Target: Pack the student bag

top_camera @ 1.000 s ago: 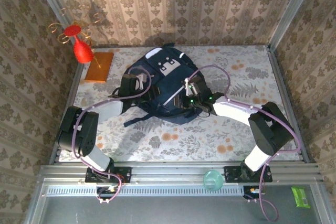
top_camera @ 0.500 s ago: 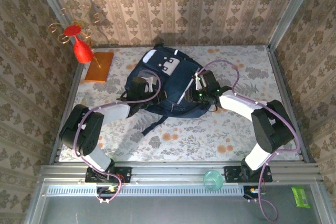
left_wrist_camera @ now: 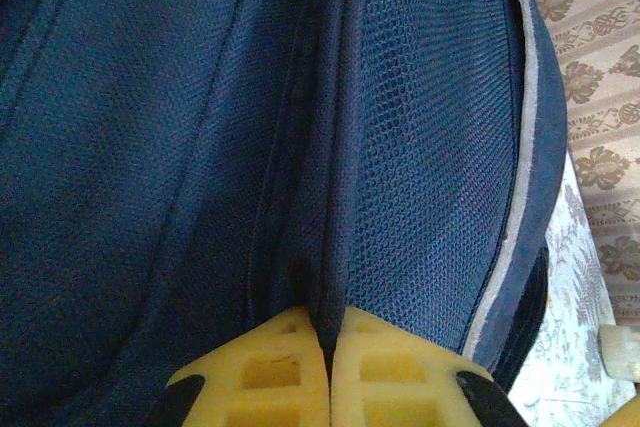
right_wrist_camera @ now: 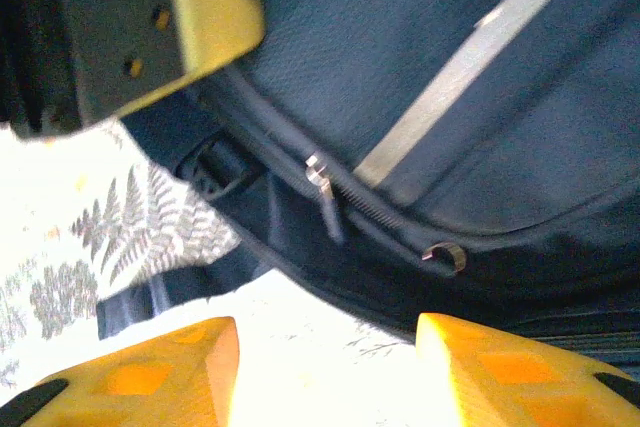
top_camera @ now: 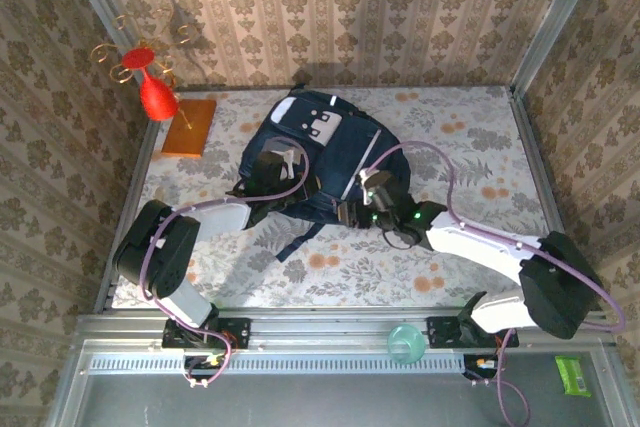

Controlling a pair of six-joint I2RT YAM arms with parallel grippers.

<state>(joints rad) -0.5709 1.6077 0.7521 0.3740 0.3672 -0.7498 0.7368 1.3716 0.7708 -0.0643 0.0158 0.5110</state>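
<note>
A: What's different from a second ago?
B: The left jaws were parted over the student bag (top_camera: pixel 320 147). Now they're pinched tight on a ridge of its navy fabric, yellow fingers (left_wrist_camera: pixel 265 367) meeting on the seam
A: And the other side?
B: The right jaws have swung off the bag's right flank to its near edge and spread wide. Nothing sits between them, and a zip pull (right_wrist_camera: pixel 322 185) is just ahead
A: Where's the bag itself?
B: Flat on the desk (top_camera: pixel 470 137), towards the back, grey patch facing the wall. It has turned a little
A: Meaning?
B: I'd judge one arm is anchoring the cloth so the other can work the zip; packing proper hasn't begun
</note>
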